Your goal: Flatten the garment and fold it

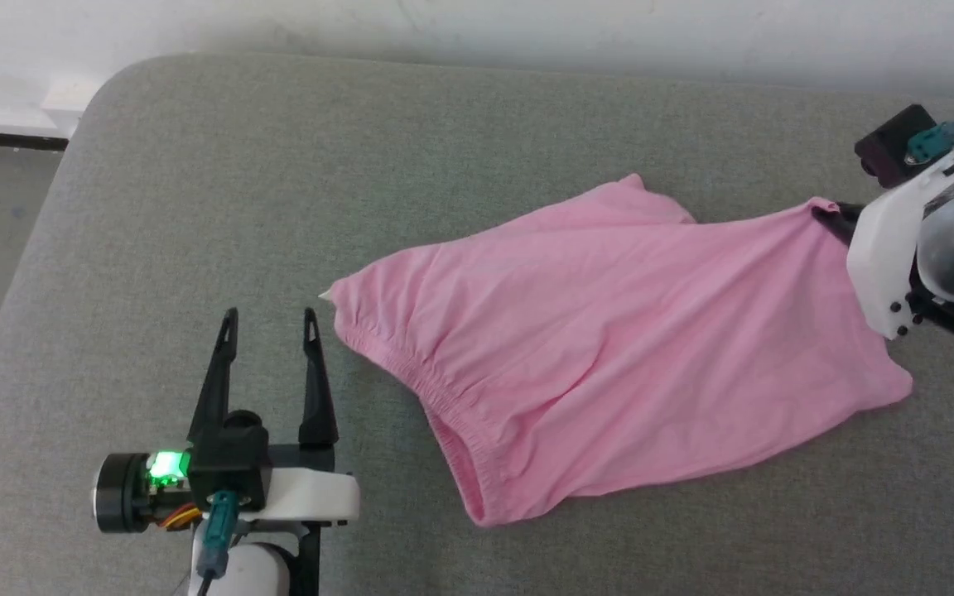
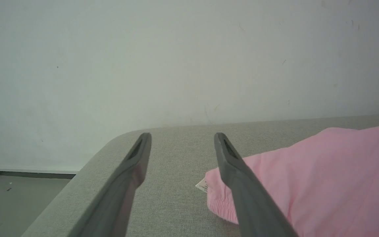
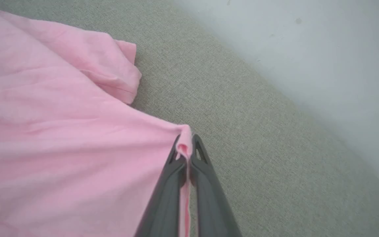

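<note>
Nearest: left gripper (image 1: pixel 270 314), jaws released and spread wide, nothing between them, fingers pointing away from the robot over bare grey cushion (image 1: pixel 195 165).

Just to the right of its right-hand finger: the garment's (image 1: pixel 609 348) gathered waistband (image 1: pixel 419 372). The white label tag (image 1: pixel 326 295) sticks out at the band's far corner, level with the fingertips. In the left wrist view the tag (image 2: pixel 202 185) sits close against the inner side of that finger; whether they touch, I cannot tell.

Middle: pink shorts lie mostly flat on the cushion. Long axis runs from the waistband at the left to the leg hems at the right, slanting slightly away from the robot. One leg (image 1: pixel 634 199) is bunched at the far edge.

Farthest: right gripper (image 3: pixel 186 141), jaws clenched on a hem corner, cloth drawn taut toward it.

Judgement: the left arm is nearer the waistband. Its grab lies a short sideways shift to the right, not forward.
</note>
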